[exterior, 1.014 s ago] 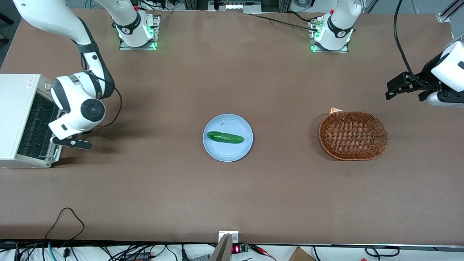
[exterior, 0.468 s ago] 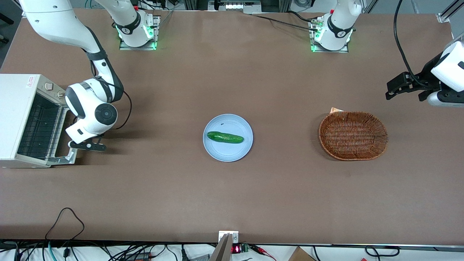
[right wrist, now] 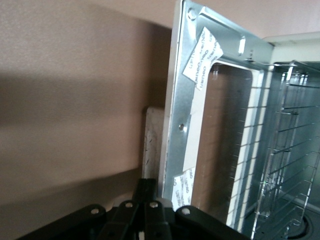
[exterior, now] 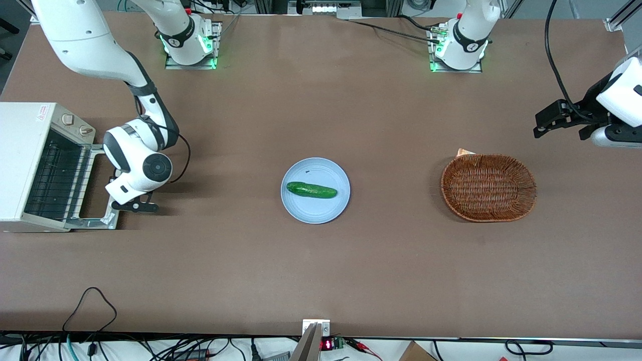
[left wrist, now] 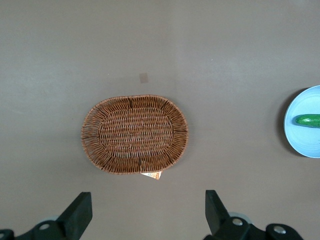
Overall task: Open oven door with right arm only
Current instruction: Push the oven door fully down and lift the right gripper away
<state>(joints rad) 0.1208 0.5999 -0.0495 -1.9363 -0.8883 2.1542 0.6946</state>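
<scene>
The white toaster oven [exterior: 20, 165] stands at the working arm's end of the table, with two knobs on its face. Its oven door [exterior: 95, 220] hangs open and lies almost flat in front of the oven, so the wire rack [exterior: 50, 180] inside shows. My right arm's gripper [exterior: 134, 205] is at the door's outer edge, by the handle. In the right wrist view the fingers [right wrist: 148, 187] are pressed together with nothing between them, next to the door's metal frame [right wrist: 175, 115] and the pale handle bar [right wrist: 152, 137].
A light blue plate [exterior: 301, 210] with a green cucumber [exterior: 311, 190] sits mid-table. A brown wicker basket [exterior: 489, 188] lies toward the parked arm's end and also shows in the left wrist view [left wrist: 135, 134]. A black cable loop [exterior: 90, 301] lies near the front edge.
The oven door has swung down from partly open to almost flat. My gripper has moved with its outer edge, away from the oven toward the table's middle.
</scene>
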